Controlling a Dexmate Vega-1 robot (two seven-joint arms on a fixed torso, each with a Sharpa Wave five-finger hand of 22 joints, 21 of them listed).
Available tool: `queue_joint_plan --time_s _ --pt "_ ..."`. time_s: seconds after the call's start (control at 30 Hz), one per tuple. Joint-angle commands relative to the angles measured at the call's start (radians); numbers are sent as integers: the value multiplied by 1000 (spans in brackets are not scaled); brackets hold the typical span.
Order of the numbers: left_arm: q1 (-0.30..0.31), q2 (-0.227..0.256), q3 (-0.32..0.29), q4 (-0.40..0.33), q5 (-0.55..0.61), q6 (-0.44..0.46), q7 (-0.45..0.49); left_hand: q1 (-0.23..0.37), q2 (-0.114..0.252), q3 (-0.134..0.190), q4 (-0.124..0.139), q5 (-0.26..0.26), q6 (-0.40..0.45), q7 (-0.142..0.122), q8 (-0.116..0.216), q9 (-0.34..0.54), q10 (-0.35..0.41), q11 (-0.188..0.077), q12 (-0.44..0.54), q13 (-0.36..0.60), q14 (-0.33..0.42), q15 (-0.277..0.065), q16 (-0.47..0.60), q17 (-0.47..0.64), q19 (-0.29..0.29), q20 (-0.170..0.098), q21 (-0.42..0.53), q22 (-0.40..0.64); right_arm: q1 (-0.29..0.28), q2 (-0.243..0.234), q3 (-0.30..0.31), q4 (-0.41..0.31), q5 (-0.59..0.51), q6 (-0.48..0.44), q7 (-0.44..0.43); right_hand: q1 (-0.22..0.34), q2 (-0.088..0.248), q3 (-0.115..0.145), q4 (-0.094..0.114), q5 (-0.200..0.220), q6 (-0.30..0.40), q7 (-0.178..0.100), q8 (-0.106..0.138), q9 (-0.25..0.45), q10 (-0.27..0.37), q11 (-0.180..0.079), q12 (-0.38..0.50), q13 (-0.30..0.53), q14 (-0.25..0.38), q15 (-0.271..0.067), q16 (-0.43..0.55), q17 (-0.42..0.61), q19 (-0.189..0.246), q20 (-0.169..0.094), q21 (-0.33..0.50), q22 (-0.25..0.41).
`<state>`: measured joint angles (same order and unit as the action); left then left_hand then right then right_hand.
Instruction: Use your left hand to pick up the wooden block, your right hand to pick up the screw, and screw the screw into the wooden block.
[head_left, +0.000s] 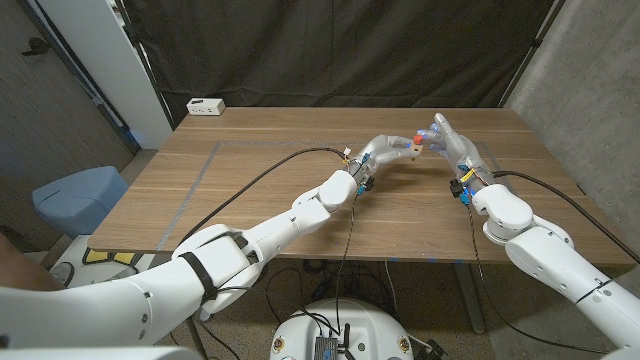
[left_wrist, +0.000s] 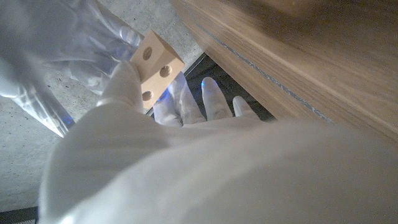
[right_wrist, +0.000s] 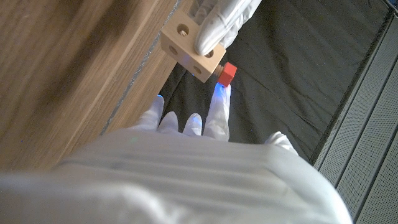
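Observation:
My left hand (head_left: 378, 153) holds the pale wooden block (head_left: 404, 150) above the table's far middle. In the left wrist view the block (left_wrist: 155, 65) shows three round holes, gripped against my left hand (left_wrist: 186, 155). The red-headed screw (head_left: 418, 138) sticks out of one face of the block (right_wrist: 188, 45). My right hand (head_left: 452, 143) stands just right of it, fingers pointing left and thumb upright. In the right wrist view one fingertip (right_wrist: 220, 94) of the right hand (right_wrist: 186, 155) touches the red screw head (right_wrist: 228, 73), with the thumb well away from it.
The wooden table (head_left: 270, 190) has a faint taped rectangle across most of its width. A white power strip (head_left: 206, 106) lies at the far left corner. Black cables (head_left: 250, 185) run along both arms. A blue seat (head_left: 78, 195) stands left of the table.

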<state>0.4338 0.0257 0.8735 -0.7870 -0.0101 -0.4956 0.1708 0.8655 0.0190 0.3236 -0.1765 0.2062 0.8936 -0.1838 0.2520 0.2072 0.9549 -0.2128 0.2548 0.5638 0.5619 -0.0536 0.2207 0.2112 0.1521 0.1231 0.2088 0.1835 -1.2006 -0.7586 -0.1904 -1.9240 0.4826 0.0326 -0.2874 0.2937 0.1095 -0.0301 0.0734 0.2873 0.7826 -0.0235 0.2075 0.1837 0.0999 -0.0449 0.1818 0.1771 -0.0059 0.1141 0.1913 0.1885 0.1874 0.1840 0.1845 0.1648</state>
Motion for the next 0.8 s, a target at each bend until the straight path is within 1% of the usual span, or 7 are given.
queue_joint_plan --time_s 0.03,0.43,0.8 --pt "-6 -5 -3 20 -6 -10 -1 41 63 33 24 8 93 21 7 1 17 -3 6 16 10 -91 -3 4 9 1 3 4 12 0 -7 2 6 -15 -3 -6 5 -5 0 1 15 3 8 4 12 -3 10 2 1 0 6 4 -2 4 2 5" --pt "-19 -13 -2 48 -10 -28 -9 41 63 33 24 8 91 24 6 1 16 -4 5 16 10 -91 -3 5 9 1 3 4 13 6 -13 9 0 -12 -17 -3 8 -4 0 2 48 3 15 4 25 -5 12 2 8 -4 9 3 4 4 5 5" --pt "-21 -14 -3 56 -14 -29 -11 42 63 33 23 8 92 24 6 1 16 -4 5 16 9 -90 -3 5 9 2 3 4 14 14 -16 10 3 -20 -32 -2 9 -4 -1 3 62 1 16 4 33 -5 13 2 14 -6 11 3 10 6 6 5"
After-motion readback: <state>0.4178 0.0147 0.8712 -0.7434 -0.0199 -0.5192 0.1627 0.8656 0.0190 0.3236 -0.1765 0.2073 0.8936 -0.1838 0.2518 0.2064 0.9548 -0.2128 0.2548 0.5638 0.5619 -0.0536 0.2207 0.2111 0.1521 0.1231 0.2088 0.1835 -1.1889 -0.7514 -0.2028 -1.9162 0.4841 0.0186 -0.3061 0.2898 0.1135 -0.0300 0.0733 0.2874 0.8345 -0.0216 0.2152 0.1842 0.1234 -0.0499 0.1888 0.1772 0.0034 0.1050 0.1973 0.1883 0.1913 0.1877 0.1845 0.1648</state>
